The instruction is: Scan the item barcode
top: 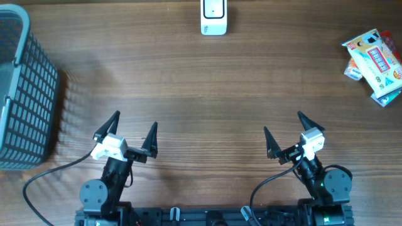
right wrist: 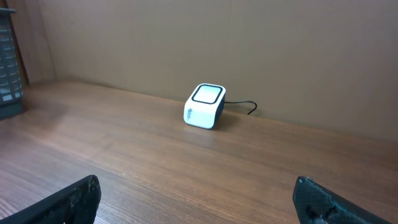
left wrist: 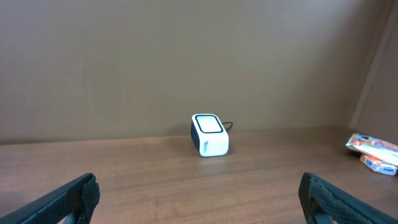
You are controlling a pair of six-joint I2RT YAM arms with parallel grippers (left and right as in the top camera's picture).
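At the far left of the brown wood-grain table (top: 188,81) stands a grey plastic lattice basket (top: 22,94). Near the front edge, the left fingers (top: 108,124) are spread as wide as they go and hold nothing. At the middle of the far edge sits the small white box-shaped barcode scanner (top: 213,17), its dark-rimmed window on top. The right fingers (top: 308,121) likewise gape fully, empty. By the far right edge lies the item, a small heap of flat, colourful printed packets (top: 375,63), overlapping and well apart from both arms and the scanner. They look light, thin and glossy, and are probably prone to flex or slip. I would pinch the top packet across a free edge with the right fingers, leaving its faces uncovered, since the barcode's place cannot be told.
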